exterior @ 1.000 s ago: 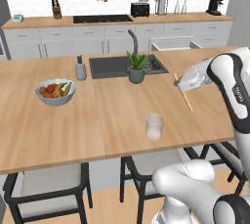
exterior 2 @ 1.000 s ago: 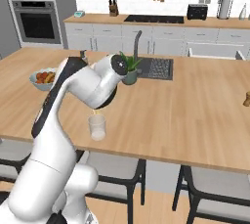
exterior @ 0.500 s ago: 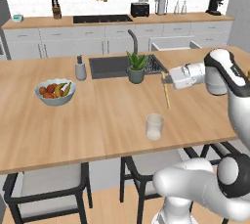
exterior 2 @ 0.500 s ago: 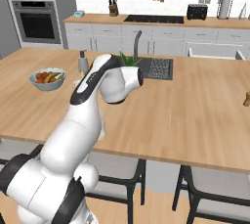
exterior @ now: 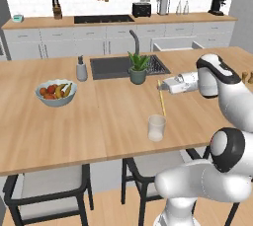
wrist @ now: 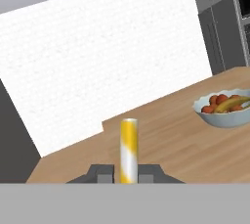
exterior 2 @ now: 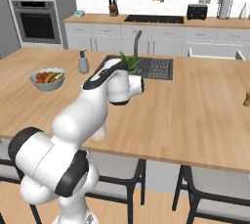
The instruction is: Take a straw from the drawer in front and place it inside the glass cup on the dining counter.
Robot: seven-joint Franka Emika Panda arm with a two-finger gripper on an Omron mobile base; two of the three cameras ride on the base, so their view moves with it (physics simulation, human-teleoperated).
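Above the counter (exterior: 99,121), pincer (exterior: 163,86) clamped on the straw (exterior: 161,98), which hangs near-upright; glass cup (exterior: 156,128) sits just below its lower tip, slightly toward the robot.

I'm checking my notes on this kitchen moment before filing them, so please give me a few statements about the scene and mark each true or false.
1. The claw is shut on the straw. True.
2. The straw already stands inside the glass cup. False: it hangs in the air above the cup, with its lower end over the rim.
3. The fruit bowl sits on the dining counter, to the left of the sink in the left base view. True.
4. The glass cup lies tipped on its side. False: it stands upright near the counter's front edge.
5. The potted plant stands by the sink. True.
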